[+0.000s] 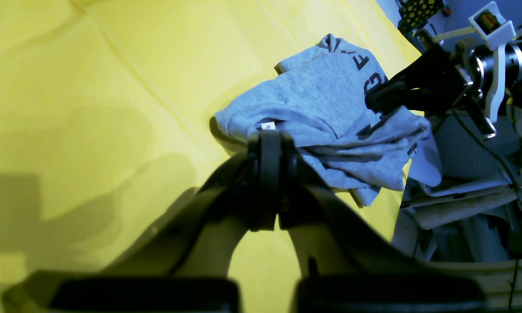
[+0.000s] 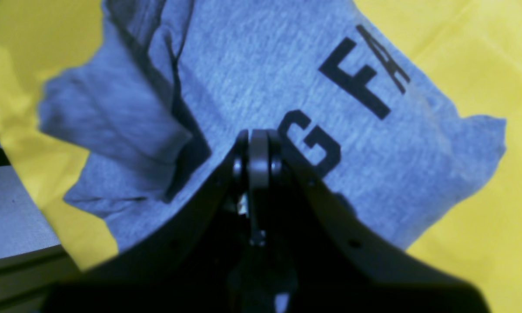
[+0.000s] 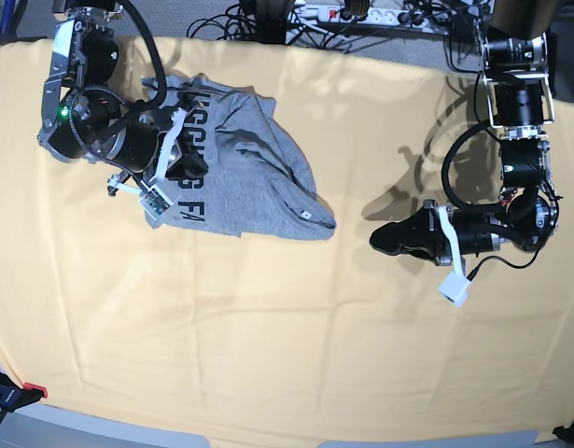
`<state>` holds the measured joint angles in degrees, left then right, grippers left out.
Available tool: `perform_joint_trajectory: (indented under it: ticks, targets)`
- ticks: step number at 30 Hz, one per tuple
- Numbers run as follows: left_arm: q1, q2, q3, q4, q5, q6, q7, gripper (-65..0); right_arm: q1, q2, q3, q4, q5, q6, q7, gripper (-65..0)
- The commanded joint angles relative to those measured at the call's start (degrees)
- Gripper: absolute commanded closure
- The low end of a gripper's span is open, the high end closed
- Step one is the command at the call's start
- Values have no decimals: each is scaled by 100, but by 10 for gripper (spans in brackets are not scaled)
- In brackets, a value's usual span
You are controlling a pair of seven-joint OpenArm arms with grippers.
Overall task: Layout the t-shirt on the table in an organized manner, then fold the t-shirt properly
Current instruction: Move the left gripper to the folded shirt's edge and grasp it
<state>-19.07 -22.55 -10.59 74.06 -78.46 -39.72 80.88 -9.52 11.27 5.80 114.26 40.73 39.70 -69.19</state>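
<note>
Bare table [image 3: 268, 327] stretches wide across the near half and between the two arms. The crumpled t-shirt [image 3: 240, 177] fills the far left corner, with the right gripper [image 3: 195, 166] over it. Cables [image 3: 268, 19] crowd the far edge.

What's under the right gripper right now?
The right gripper, shut, sits over the t-shirt near the black lettering; the table surrounds the crumpled shirt. No fabric is pinched by the jaws.
</note>
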Motion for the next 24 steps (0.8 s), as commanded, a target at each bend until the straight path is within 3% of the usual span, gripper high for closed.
perform_joint_trajectory:
  ticks: [1, 5, 10, 13, 17, 24]
  targets:
    - [-157, -66, -35, 87, -160, -28, -88, 0, 20, 33, -61, 90, 205, 30, 42, 0]
    - [-157, -63, -35, 87, -160, -28, -88, 0, -83, 33, -608, 90, 787, 30, -203, 0]
    - [-160, -63, -35, 87, -160, -28, -88, 0, -7, 33, -1652, 131, 789, 30, -197, 0]
    - [-160, -63, -35, 87, -160, -28, -88, 0, 181, 31, -1945, 365, 791, 30, -192, 0]
    - [-164, -66, -35, 87, -162, -28, -88, 0, 472, 35, -1729, 778, 680, 30, -195, 0]
    - [-173, -63, -24, 87, -396, -28, -88, 0, 557, 35, -420, 859, 636, 30, -92, 0]
